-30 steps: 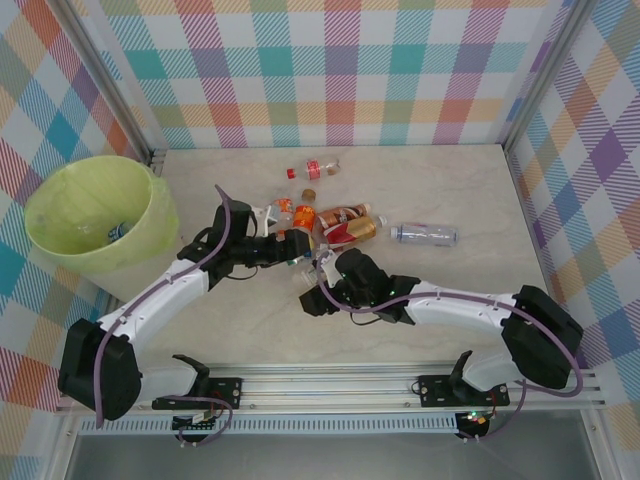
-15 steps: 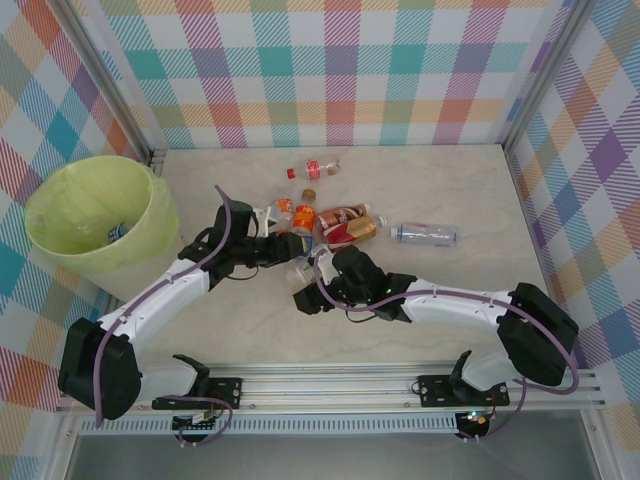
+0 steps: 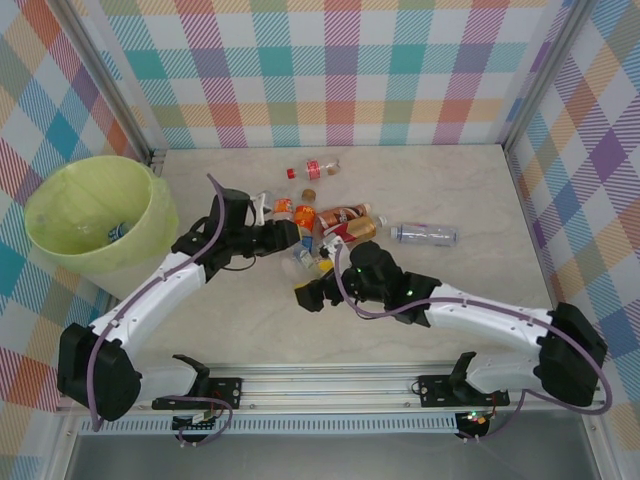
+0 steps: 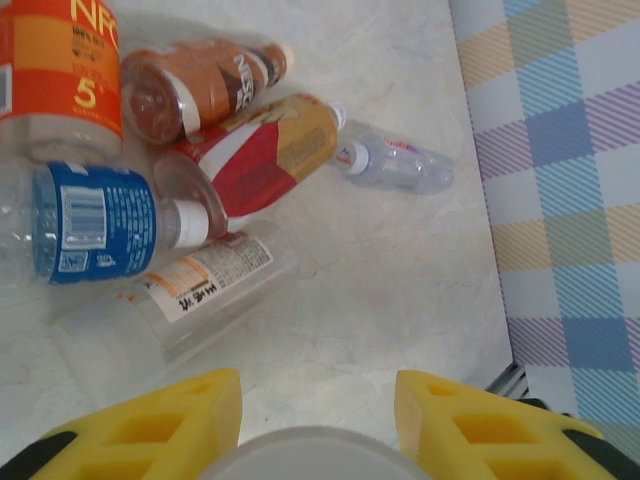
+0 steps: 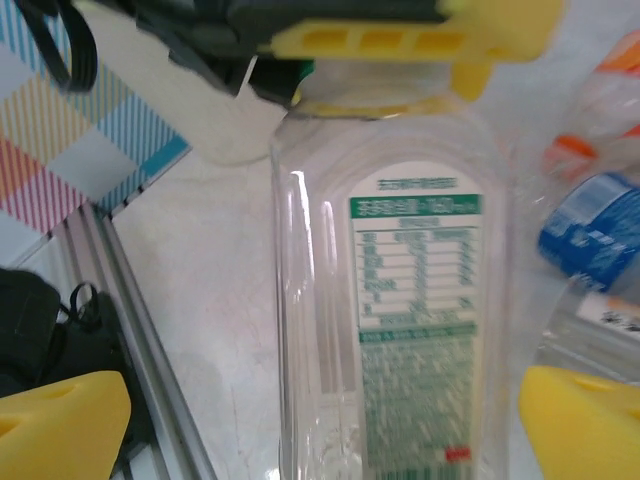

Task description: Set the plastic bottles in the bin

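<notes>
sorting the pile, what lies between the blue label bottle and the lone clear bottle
Left wrist view: a red-and-gold labelled bottle on its side, between the blue-label bottle and the lone clear bottle.

Clear plastic bottles point(image 3: 352, 228) lie clustered centrally; the lime-lined bin point(image 3: 150, 238) stands upright at left.

Approx 10 plastic bottles point(image 3: 355, 232) are lying on the table point(image 3: 470, 300); the pile at ctr is blurring the exact no. Of these, 1 red-label bottle point(image 3: 313, 168) is lying alone at 12 o'clock of the pile, and 1 clear bottle point(image 3: 424, 234) at 3 o'clock. 1 green-label bottle point(image 5: 415, 300) is hanging in the left gripper. 1 more bottle point(image 3: 117, 231) is sitting in the 1 bin point(image 3: 152, 235), at 9 o'clock. 2 arms point(image 3: 150, 295) are stretching over the table.
</notes>
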Motion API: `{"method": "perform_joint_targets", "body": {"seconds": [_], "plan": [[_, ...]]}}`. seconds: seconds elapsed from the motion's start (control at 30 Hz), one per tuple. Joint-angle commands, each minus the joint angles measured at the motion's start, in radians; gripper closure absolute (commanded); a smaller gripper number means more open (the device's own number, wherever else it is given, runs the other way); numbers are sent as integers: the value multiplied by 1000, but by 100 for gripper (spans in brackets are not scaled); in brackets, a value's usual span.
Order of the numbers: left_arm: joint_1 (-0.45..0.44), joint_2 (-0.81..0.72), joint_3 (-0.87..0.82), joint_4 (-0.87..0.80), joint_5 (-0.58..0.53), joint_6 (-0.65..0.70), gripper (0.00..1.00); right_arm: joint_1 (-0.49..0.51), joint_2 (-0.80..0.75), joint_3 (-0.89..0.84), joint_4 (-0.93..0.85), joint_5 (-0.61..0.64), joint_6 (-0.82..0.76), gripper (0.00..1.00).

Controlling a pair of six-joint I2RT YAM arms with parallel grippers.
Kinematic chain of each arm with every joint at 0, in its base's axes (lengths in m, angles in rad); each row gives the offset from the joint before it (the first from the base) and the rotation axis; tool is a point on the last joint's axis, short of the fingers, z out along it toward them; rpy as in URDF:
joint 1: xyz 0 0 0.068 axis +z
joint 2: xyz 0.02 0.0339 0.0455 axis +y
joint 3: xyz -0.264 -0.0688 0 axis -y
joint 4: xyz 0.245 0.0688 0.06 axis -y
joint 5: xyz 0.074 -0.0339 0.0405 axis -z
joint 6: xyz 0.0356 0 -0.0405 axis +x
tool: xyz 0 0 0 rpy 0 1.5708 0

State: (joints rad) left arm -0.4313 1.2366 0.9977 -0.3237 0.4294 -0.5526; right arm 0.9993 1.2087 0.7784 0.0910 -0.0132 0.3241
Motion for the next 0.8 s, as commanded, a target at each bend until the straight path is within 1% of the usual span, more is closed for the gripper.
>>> {"method": "perform_joint_targets", "body": {"seconds": [0.0,0.1,0.2,0.27,0.3,0.37,0.47,0.53,0.6,0.67,0.77], "plan": [[31,-55,71,-28,-65,42,100,1,-73,-8,-58,229,14,0],[56,-63,128,-53,-137,69,100,1,-124,-30,-58,365,33,0],[75,-65,197,-77,-227,106,100,2,-147,-45,-86,516,96,0],[81,-75,243,-91,-321,131,100,2,-151,-43,-148,639,184,0],[84,-85,261,-95,-389,143,100,1,-156,-50,-167,688,222,0],[92,-107,278,-89,-496,166,100,1,-181,-85,-141,757,286,0],[107,-136,308,-76,-596,205,100,-6,-229,-173,-17,782,355,0],[111,-143,347,-80,-668,256,100,-19,-254,-214,34,782,402,0],[111,-144,397,-96,-771,310,100,-23,-268,-221,18,781,411,0],[111,-146,439,-102,-875,363,100,-25,-277,-208,-42,783,406,0],[113,-159,462,-61,-1042,448,100,-28,-293,-194,-109,784,400,0]]}}
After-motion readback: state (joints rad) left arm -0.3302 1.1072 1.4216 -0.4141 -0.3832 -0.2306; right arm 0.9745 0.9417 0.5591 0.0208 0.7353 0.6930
